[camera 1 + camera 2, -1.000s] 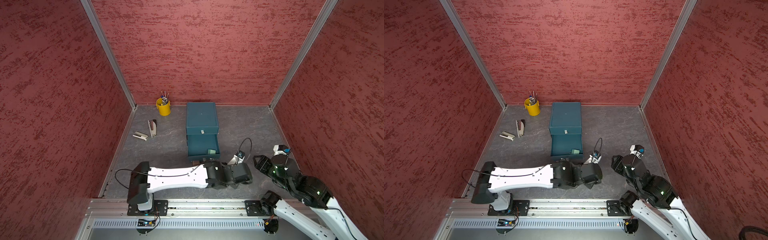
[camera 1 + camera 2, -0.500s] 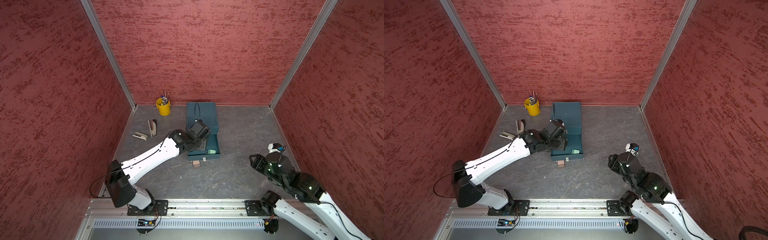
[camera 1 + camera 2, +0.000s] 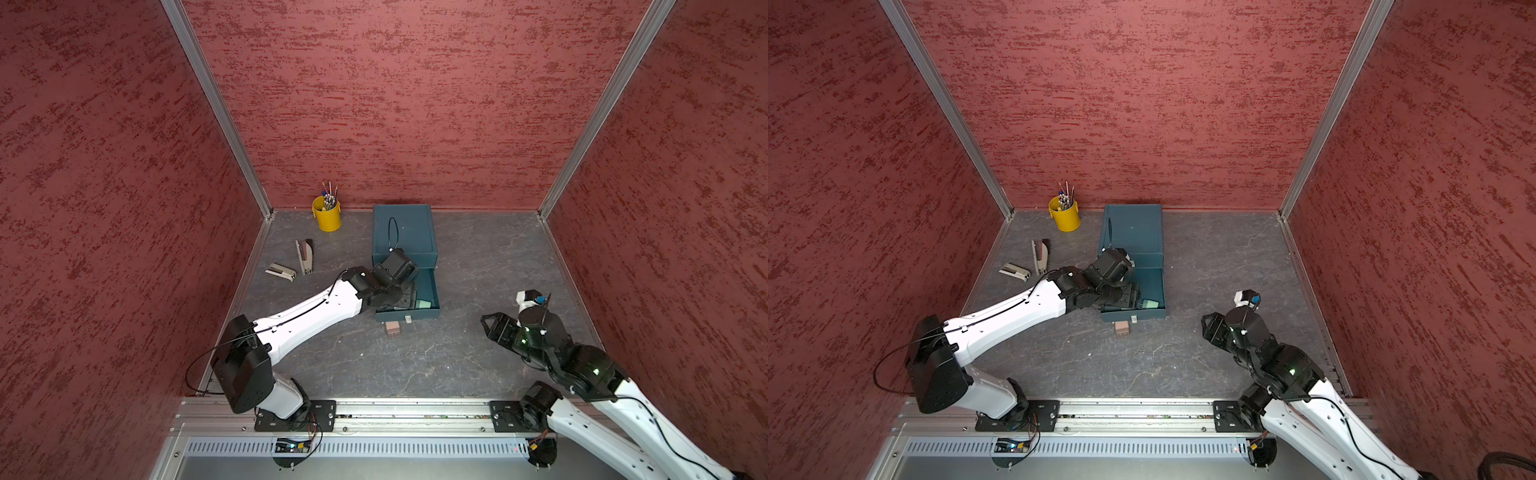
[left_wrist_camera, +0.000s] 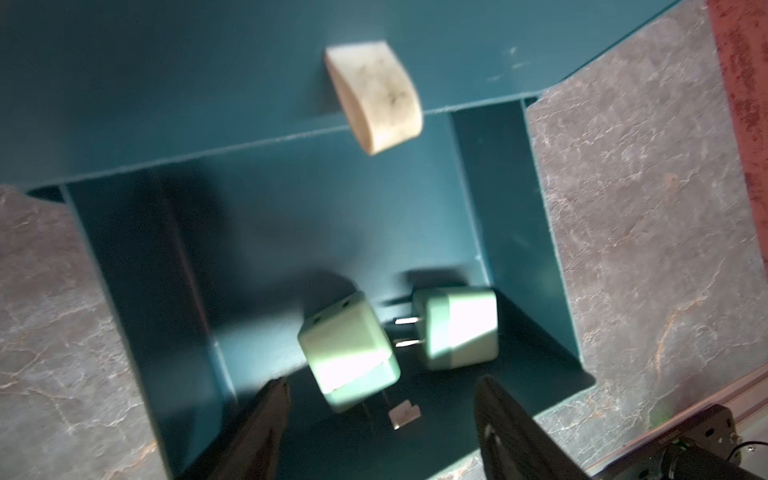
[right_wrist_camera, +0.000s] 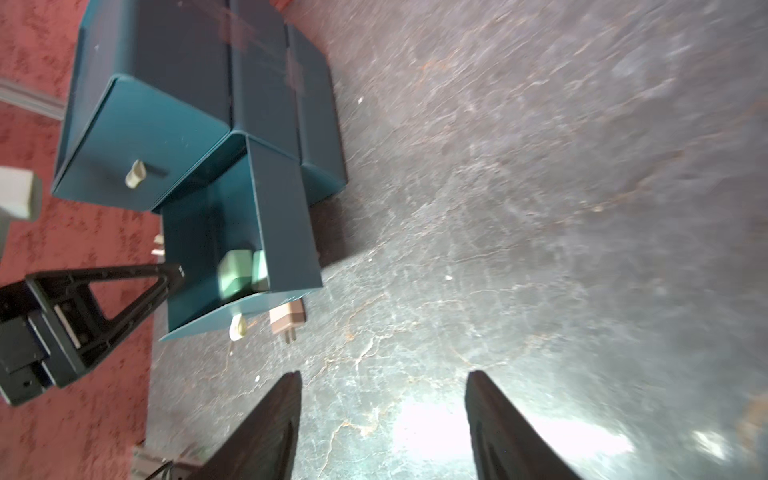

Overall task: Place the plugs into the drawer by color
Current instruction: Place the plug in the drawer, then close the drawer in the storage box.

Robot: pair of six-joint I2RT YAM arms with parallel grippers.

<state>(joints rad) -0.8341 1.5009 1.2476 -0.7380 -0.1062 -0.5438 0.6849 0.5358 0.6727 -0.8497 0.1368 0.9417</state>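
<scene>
Grey, marble-veined table [image 3: 415, 365] across the lower middle of both top views, and here's what sits on it. At the back, left of centre, a yellow cup [image 3: 327, 216] (stuffed with pens). Below it, toward the left edge of the tabletop, a brown-topped stapler [image 3: 305, 255] and a pale stapler [image 3: 281, 271], near each other, apart. Centre: the teal drawer unit [image 3: 405, 237], middle drawer pulled out toward the lower frame. Just in front of it, one tan plug [image 3: 393, 328] on bare surface.
</scene>
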